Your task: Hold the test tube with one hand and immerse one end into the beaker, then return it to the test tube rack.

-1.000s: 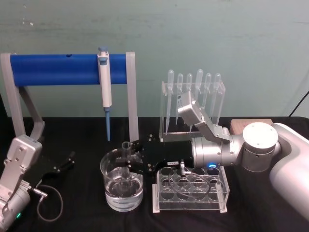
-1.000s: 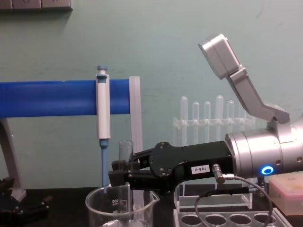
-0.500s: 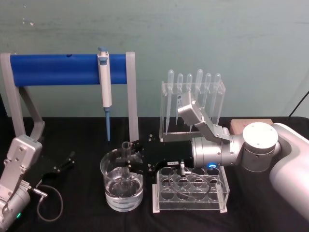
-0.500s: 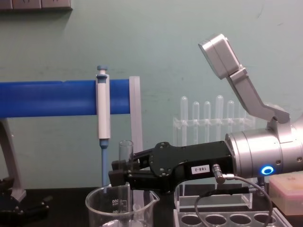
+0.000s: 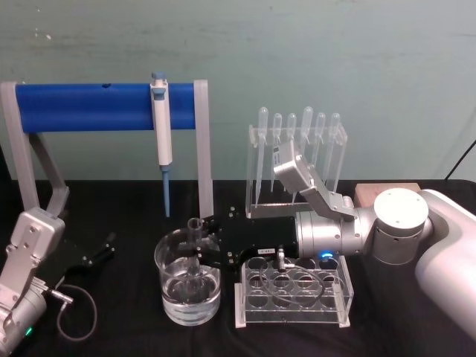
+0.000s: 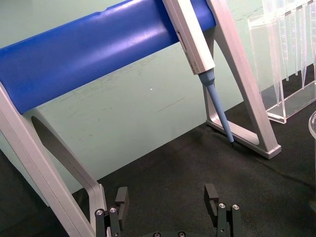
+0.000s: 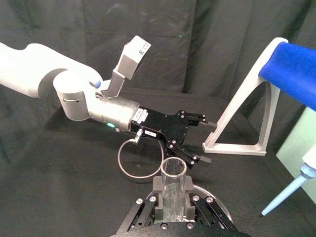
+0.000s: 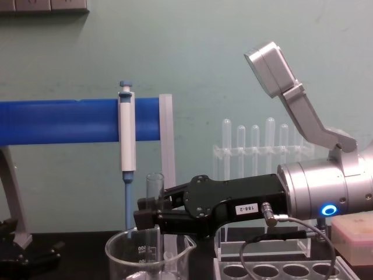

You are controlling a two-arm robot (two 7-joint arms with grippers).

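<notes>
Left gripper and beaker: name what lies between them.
In the head view, a bare stretch of black tablecloth separates the left gripper from the beaker; nothing lies between them.

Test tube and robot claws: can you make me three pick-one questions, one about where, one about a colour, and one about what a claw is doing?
1. Where is the bottom end of the clear glass test tube?
A. inside the wide clear glass beaker
B. hanging over nothing
C. lying on its side

2. What colour is the thick bar that the white-and-blue pipettor hangs from?
A. red
B. blue
C. yellow

3. What is the black two-fingered right gripper doing?
A. open, holding nothing
B. shut on the test tube
C. pushing a button

Answers: 1 A, the tube stands down inside the beaker. 2 B, the bar is bright blue. 3 B, its fingers clamp the tube from both sides. The left gripper is held open above the black table, at the left.
</notes>
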